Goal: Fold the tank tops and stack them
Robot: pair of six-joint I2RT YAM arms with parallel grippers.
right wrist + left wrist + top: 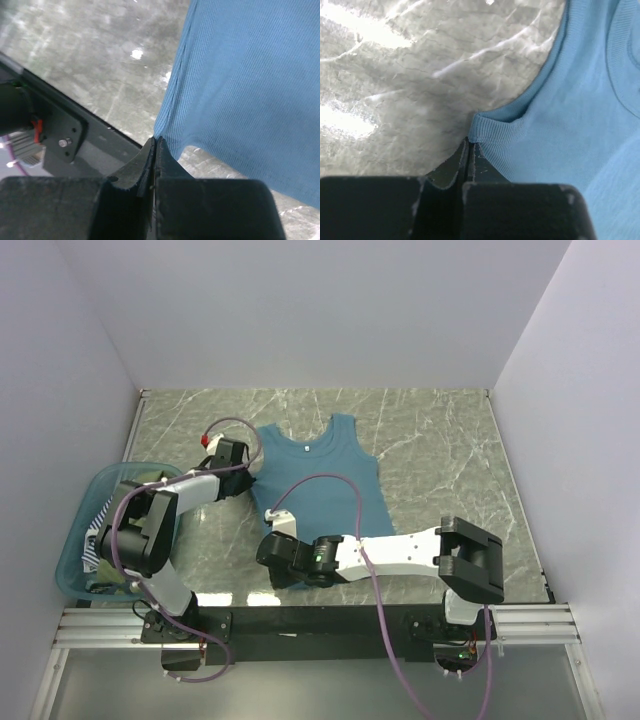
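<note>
Two pinches, one garment: the teal-blue tank top (325, 475) lies flat in the middle of the table (440, 440). The left gripper (468, 144) is clamped tight on the ribbed edge by its armhole, and the right gripper (154, 142) nips the same side down at the hem. Both on one long edge, I'd say, so that flank can swing across in a single fold. A striped tank top (92, 543) waits in the tub (70, 540) at left.
</note>
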